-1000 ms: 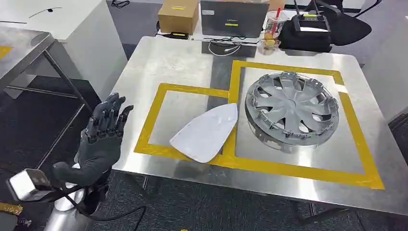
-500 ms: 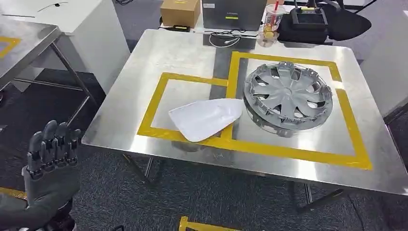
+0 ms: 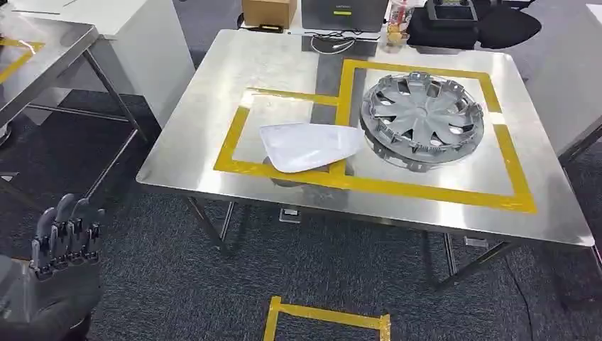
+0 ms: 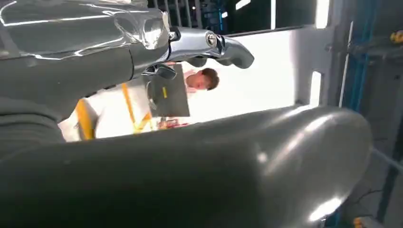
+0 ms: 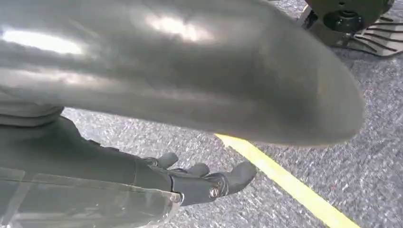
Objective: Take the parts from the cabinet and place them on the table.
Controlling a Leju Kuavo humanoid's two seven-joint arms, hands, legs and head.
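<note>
Hubcap (image 3: 422, 119) and white panel (image 3: 310, 145) lie on table (image 3: 213, 99); left hand (image 3: 60, 266) and right hand (image 5: 190, 178) empty, fingers loosely apart; cabinet is best approached with both kept released.

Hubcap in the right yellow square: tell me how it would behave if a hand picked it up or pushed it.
The hubcap looks like thin moulded plastic with open spokes, so probably light for its size. Lying flat on the steel table, it would likely slide rather than roll. The small rim clips look breakable.
</note>
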